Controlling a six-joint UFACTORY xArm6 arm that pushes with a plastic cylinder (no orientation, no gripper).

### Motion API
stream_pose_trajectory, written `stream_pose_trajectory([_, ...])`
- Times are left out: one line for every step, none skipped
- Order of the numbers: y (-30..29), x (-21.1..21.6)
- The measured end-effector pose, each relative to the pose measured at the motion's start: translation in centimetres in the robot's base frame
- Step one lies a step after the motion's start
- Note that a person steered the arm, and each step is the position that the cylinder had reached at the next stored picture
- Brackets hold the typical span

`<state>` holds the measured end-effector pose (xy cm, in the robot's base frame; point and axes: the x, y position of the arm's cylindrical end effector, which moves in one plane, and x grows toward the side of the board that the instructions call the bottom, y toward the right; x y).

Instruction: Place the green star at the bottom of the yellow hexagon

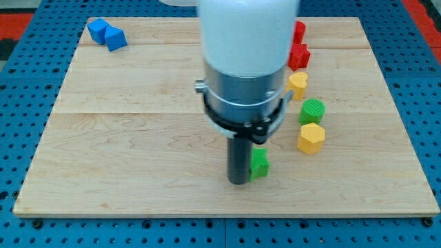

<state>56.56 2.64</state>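
Observation:
The green star (260,164) lies on the wooden board (124,151), low and a little right of the middle; its left part is hidden behind my rod. My tip (239,182) rests on the board touching the star's left side. The yellow hexagon (311,138) lies up and to the right of the star, apart from it. The arm's wide white and grey body covers the board's upper middle.
A green round block (312,110) sits just above the yellow hexagon. Another yellow block (298,84) lies above that. Two red blocks (298,55) (298,31) sit near the top right, partly behind the arm. Two blue blocks (98,29) (115,38) lie at the top left corner.

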Motion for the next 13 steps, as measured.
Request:
stream_pose_trajectory([-3.1, 0.0])
stream_pose_trajectory([-2.2, -2.8])
stream_pose_trajectory([-0.3, -4.2])
stream_pose_trajectory([2.0, -2.9])
stream_pose_trajectory([2.8, -1.7])
stream_pose_trajectory([2.1, 1.8])
stream_pose_trajectory([5.4, 2.0])
stream_pose_trajectory([6.3, 1.9])
stream_pose_trajectory([4.7, 1.9])
stream_pose_trajectory([6.3, 1.2])
stream_pose_trajectory([7.9, 0.4])
stream_pose_trajectory([7.9, 0.3])
stream_pose_trajectory([7.7, 0.3])
